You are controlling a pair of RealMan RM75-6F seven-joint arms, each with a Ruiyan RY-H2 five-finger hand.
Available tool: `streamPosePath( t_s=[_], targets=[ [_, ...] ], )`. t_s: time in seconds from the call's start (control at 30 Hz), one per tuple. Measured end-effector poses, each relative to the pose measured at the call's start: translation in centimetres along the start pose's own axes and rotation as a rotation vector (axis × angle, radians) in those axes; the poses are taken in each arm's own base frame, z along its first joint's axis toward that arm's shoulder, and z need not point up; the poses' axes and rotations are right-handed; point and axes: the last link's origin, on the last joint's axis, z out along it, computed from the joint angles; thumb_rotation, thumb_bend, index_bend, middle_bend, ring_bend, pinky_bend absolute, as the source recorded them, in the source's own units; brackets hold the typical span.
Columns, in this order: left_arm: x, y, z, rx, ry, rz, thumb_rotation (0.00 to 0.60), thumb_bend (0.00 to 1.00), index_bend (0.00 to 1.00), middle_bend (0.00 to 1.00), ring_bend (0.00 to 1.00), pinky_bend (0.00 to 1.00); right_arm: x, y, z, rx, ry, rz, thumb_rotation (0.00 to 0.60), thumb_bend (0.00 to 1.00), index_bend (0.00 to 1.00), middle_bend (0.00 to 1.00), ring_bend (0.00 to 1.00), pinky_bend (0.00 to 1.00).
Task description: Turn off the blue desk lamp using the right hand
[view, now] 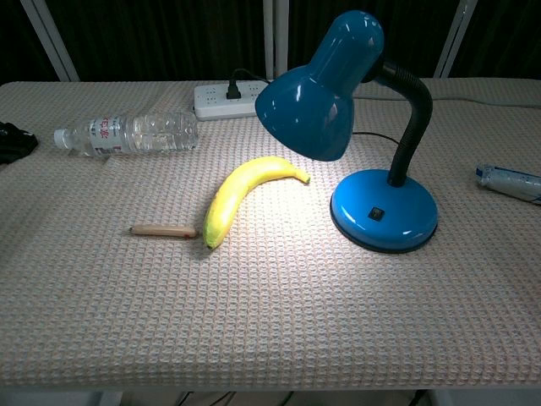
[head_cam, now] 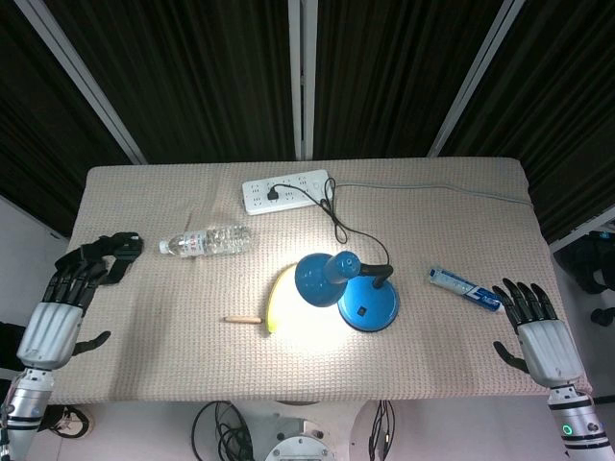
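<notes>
Table (head_cam: 144, 365) has a beige waffle cloth, dark curtains behind. Lamp (head_cam: 348, 288) sits lit mid-table, banana (view: 239, 194) under its shade, pencil (view: 162, 230), bottle (view: 128, 134) and power strip (head_cam: 286, 190) around. Both hands, left (head_cam: 60, 312) and right (head_cam: 536, 331), hover above the edges, fingers apart, empty.

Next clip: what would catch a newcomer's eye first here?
The lit blue desk lamp at mid-table, throwing a bright pool over the banana lying just left of its base. After that, the right hand hovering open above the table's right edge, apart from the lamp, and the left hand at the left edge.
</notes>
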Motion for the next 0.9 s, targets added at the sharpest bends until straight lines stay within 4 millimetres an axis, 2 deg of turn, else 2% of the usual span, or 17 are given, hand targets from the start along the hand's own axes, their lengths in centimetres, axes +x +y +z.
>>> streamPosePath(
  t_s=[0.5, 0.53, 0.57, 0.6, 0.63, 0.67, 0.7, 0.73, 0.9],
  targets=[
    [0.2, 0.1, -0.1, 0.003, 0.0, -0.018, 0.6, 0.02, 0.08, 0.01, 0.0, 0.0, -0.4, -0.5, -0.1, 0.031, -0.013, 0.017, 0.6, 0.18, 0.0, 0.0, 0.0, 0.0],
    [0.2, 0.1, -0.1, 0.002, 0.002, -0.018, 0.6, 0.02, 0.08, 0.01, 0.0, 0.0, -0.4, -0.6, -0.1, 0.035, -0.019, 0.015, 0.6, 0.18, 0.0, 0.02, 0.02, 0.04],
    [0.3, 0.1, -0.1, 0.0, 0.006, -0.018, 0.6, 0.02, 0.08, 0.01, 0.0, 0.0, -0.5, -0.6, -0.1, 0.037, -0.025, 0.01, 0.6, 0.18, 0.0, 0.09, 0.1, 0.14],
    [0.3, 0.1, -0.1, 0.0, 0.007, -0.019, 0.6, 0.02, 0.07, 0.01, 0.0, 0.0, -0.5, -0.7, -0.1, 0.04, -0.034, -0.001, 0.6, 0.18, 0.0, 0.25, 0.27, 0.33],
    [0.2, 0.1, -0.2, 0.001, 0.006, -0.021, 0.6, 0.02, 0.07, 0.01, 0.0, 0.0, -0.5, -0.7, -0.1, 0.043, -0.043, -0.01, 0.6, 0.18, 0.0, 0.46, 0.48, 0.55],
    [0.2, 0.1, -0.2, 0.002, 0.003, -0.023, 0.6, 0.02, 0.07, 0.01, 0.0, 0.0, -0.6, -0.8, -0.1, 0.045, -0.055, -0.015, 0.6, 0.18, 0.0, 0.65, 0.66, 0.69],
    [0.1, 0.1, -0.2, 0.002, -0.001, -0.024, 0.6, 0.02, 0.07, 0.01, 0.0, 0.0, -0.7, -1.0, -0.1, 0.05, -0.076, -0.016, 0.6, 0.18, 0.0, 0.75, 0.74, 0.75],
    [0.0, 0.1, -0.2, 0.001, -0.005, -0.024, 0.6, 0.02, 0.07, 0.01, 0.0, 0.0, -0.7, -1.1, -0.1, 0.055, -0.094, -0.011, 0.6, 0.18, 0.0, 0.8, 0.79, 0.79],
    [-0.3, 0.2, -0.3, -0.008, -0.012, -0.019, 0.6, 0.02, 0.07, 0.01, 0.0, 0.0, -0.8, -2.0, 0.1, 0.09, -0.133, -0.026, 0.6, 0.18, 0.0, 0.92, 0.89, 0.85]
  ],
)
